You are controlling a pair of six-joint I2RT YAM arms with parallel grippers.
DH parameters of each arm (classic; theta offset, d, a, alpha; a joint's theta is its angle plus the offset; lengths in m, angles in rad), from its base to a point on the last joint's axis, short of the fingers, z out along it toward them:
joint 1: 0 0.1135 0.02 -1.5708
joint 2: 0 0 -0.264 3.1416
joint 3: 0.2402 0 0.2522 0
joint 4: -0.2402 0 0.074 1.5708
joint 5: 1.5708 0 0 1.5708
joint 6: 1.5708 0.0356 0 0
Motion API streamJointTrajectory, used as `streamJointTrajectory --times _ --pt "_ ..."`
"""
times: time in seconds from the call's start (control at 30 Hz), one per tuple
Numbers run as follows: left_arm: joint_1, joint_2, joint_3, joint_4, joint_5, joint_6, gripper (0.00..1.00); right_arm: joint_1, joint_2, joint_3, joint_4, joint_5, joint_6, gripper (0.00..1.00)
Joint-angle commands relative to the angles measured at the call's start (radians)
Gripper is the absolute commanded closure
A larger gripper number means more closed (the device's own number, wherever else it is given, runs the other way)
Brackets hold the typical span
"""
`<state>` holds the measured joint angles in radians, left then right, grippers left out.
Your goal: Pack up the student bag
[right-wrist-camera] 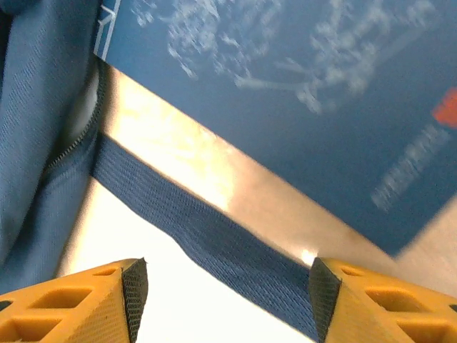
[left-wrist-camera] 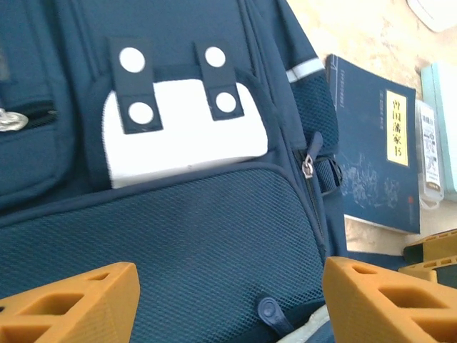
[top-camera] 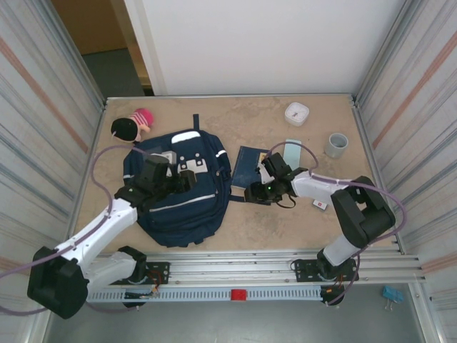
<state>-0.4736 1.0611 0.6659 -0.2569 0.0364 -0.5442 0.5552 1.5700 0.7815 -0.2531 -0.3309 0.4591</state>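
- Left gripper (left-wrist-camera: 230, 296), jaws apart, may slip off the navy blue fabric backpack (left-wrist-camera: 178, 236).
- Right gripper (right-wrist-camera: 227, 286), jaws apart astride its woven strap (right-wrist-camera: 214, 236), could drag the dark blue book (right-wrist-camera: 300, 93) at twelve o'clock.

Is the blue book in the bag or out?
Out: the book lies flat on the table, beside the bag.

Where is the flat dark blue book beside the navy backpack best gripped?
Probably the near short edge of the dark blue book, coming from the robot's side: it lies flat, the navy fabric backpack crowds its left edge, while bare tan table borders the near one.
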Motion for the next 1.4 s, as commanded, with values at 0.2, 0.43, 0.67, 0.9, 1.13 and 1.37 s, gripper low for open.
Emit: streamJointTrajectory --times 0.2,0.43,0.67,0.9,1.13,1.37 --pt "-0.136 0.177 0.084 0.203 0.049 -0.038 0.33 -0.035 -0.133 0.059 -0.051 0.003 0.087 0.36" --pt "-0.193 0.459 0.255 0.267 0.110 -0.012 0.32 -0.053 -0.014 0.075 0.158 0.013 0.146 0.38" --pt "-0.207 0.697 0.379 0.312 0.185 -0.013 0.32 -0.071 0.120 0.065 0.252 0.029 0.151 0.42" --pt "-0.203 0.730 0.340 0.259 0.069 -0.011 0.31 -0.073 0.111 -0.014 0.196 0.091 0.122 0.44" --pt "-0.180 0.678 0.281 0.193 0.012 0.002 0.30 -0.078 -0.019 -0.103 0.106 0.112 0.098 0.43" --pt "-0.187 0.597 0.326 0.153 0.024 0.027 0.31 -0.094 -0.171 -0.072 0.030 0.101 0.103 0.39"
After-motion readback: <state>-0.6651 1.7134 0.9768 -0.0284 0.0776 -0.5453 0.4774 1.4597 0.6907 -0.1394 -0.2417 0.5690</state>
